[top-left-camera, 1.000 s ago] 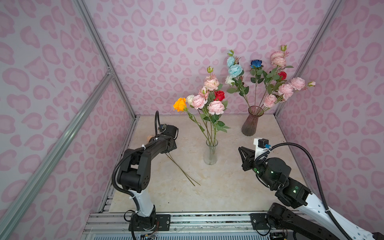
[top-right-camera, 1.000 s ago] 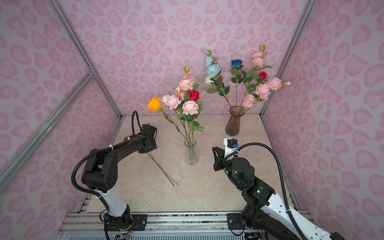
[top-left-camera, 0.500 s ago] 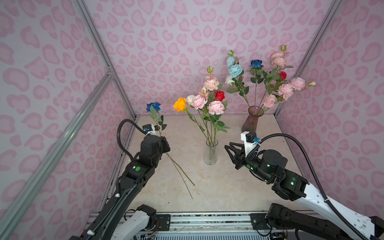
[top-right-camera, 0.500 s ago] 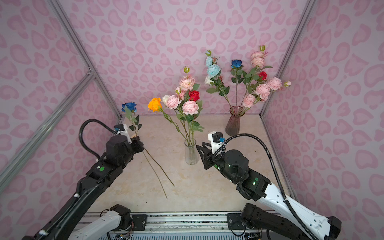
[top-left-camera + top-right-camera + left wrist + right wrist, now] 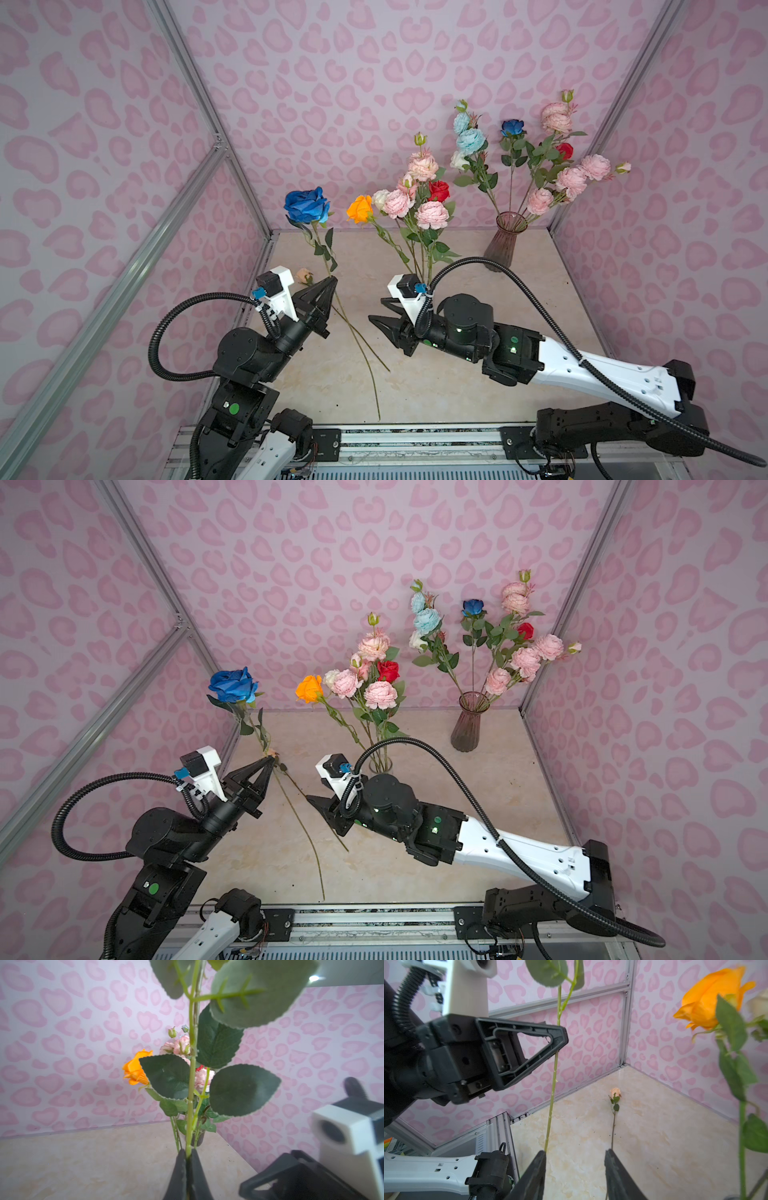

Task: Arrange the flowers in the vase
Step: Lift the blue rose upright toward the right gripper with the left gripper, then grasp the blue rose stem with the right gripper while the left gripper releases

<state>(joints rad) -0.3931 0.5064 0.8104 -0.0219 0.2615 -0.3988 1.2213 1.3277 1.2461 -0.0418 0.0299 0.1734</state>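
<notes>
Left gripper (image 5: 330,283) is clamped on the stem of the dark blue rose (image 5: 306,205), just below its lowest leaves; in the left wrist view the two fingers (image 5: 178,1172) press together on the green stem. The rose is held clear of the table (image 5: 436,382), head up and tilted toward the left wall, with its long bare stem hanging down toward the front edge.

Right gripper (image 5: 376,309) holds nothing and its jaws stand apart. It points at the hanging stem from the right. In the right wrist view the stem's lower end meets one finger (image 5: 535,1167); contact cannot be confirmed.

Surroundings:
- A peach rose (image 5: 615,1093) lies flat on the table near the left wall, behind the left gripper.
- The clear vase (image 5: 380,766) stands mid-table, already holding pink, red, white and orange flowers (image 5: 415,199). The right arm's wrist camera and cable cover most of it in both top views.
- The orange rose (image 5: 360,209) leans out to the left, between the held rose and the clear vase.
- A tinted vase (image 5: 500,245) with further flowers stands at the back right.

Markings: a plain green round sticker (image 5: 234,408) on the left arm's forearm.
</notes>
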